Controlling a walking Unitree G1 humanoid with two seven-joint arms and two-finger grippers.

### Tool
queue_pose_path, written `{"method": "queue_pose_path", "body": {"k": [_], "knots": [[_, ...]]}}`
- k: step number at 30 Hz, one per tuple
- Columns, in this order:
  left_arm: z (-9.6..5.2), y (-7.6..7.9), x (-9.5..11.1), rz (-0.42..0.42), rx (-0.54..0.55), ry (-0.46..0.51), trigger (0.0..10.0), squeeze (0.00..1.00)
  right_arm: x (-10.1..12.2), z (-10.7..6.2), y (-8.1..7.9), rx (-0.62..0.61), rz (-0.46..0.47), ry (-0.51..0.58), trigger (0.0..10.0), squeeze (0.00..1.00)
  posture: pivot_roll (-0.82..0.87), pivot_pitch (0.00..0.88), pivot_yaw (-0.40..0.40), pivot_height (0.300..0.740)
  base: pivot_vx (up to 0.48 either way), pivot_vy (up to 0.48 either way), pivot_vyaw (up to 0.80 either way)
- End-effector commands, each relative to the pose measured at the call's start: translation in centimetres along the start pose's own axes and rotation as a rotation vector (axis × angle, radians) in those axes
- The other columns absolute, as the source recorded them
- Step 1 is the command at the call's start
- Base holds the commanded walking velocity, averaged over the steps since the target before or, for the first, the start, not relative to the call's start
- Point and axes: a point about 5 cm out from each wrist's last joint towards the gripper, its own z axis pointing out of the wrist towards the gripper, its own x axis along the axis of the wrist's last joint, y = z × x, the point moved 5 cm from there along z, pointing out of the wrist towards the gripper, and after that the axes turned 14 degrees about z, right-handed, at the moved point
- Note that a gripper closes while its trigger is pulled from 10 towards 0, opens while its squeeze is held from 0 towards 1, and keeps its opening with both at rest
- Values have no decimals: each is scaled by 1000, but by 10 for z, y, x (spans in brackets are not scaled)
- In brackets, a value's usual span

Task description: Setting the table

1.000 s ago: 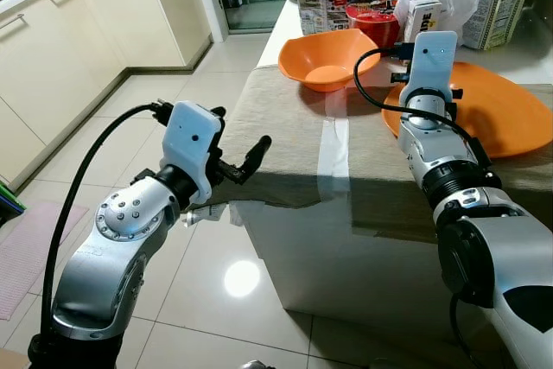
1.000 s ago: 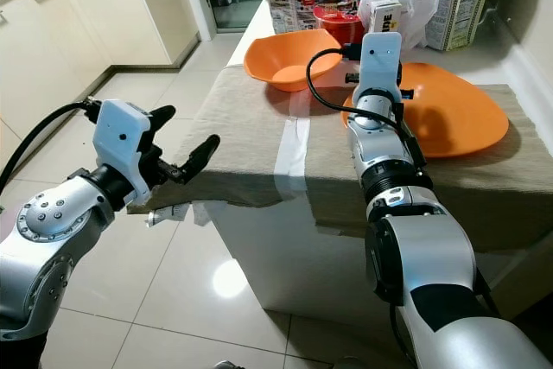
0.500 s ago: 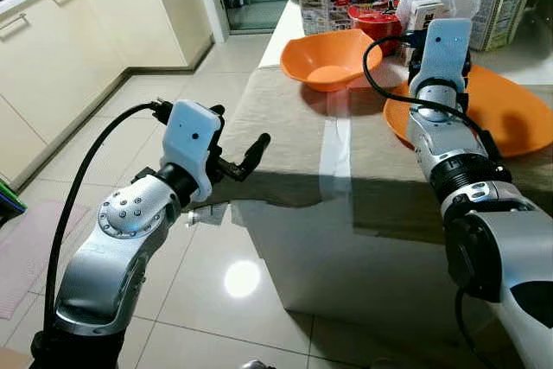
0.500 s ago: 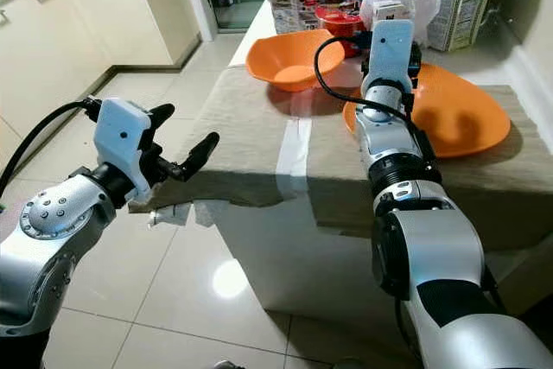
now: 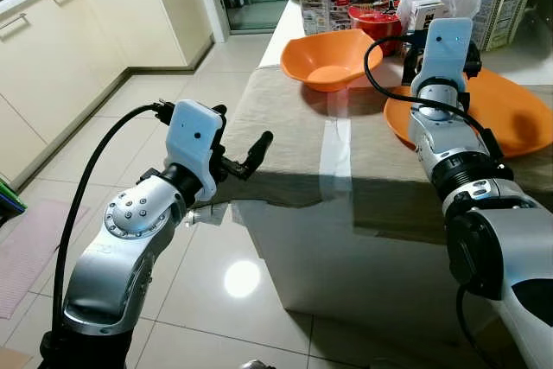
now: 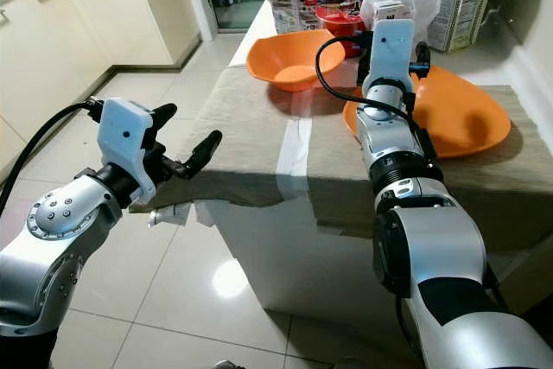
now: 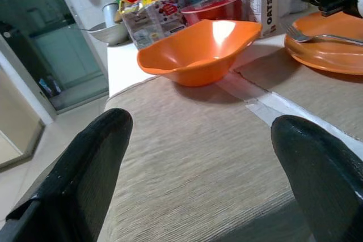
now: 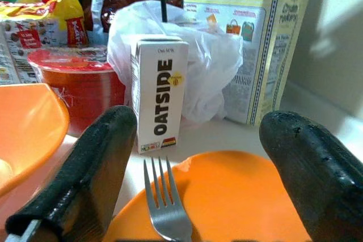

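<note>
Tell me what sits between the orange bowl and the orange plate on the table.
Between the orange bowl and the orange plate lies bare beige mat crossed by a pale strip, in the left wrist view.

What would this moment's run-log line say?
right gripper: open, over orange plate, fork below jaws | left gripper: open, off table edge | orange bowl: untouched

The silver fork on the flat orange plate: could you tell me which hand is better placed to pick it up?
Right. The right hand, open, hovers over the silver fork on the flat orange plate; the left hand hangs off the table's edge.
</note>
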Motion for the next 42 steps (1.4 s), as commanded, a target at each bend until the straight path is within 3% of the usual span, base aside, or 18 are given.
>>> {"method": "queue_pose_path", "body": {"k": [1, 2, 9, 16, 23, 35, 42], "knots": [[0, -5, -2, 10, 19, -9, 10000, 0, 5, 0, -10, 30, -20, -3, 10000, 576, -83, 0, 166, 735, 0, -435, 0], [0, -5, -2, 8, 19, -8, 10000, 0, 4, 0, -11, 33, -24, -6, 10000, 0, -83, 0, 166, 735, 0, -428, 0], [1, -2, -1, 3, 12, -3, 10000, 0, 1, -1, -16, 57, -38, -20, 10000, 0, -82, 0, 161, 735, 259, -400, 0], [2, -3, -1, -14, 24, -3, 10000, 0, -1, -2, -21, 83, -49, -31, 10000, 0, -82, 0, 159, 735, 0, 0, 0], [2, -3, -1, -12, 30, -4, 10000, 0, -8, -6, -36, 155, -32, -87, 10000, 0, -79, 0, 154, 735, 0, 0, 0], [1, -4, -1, -3, 31, -7, 10000, 0, -24, -9, -33, 133, -41, -164, 10000, 0, -79, 0, 154, 735, 0, 0, 0], [1, -6, 0, 0, 29, -6, 10000, 0, -45, -14, -25, 114, -43, -259, 10000, 0, -67, 0, 157, 735, 0, 0, 0]]}}
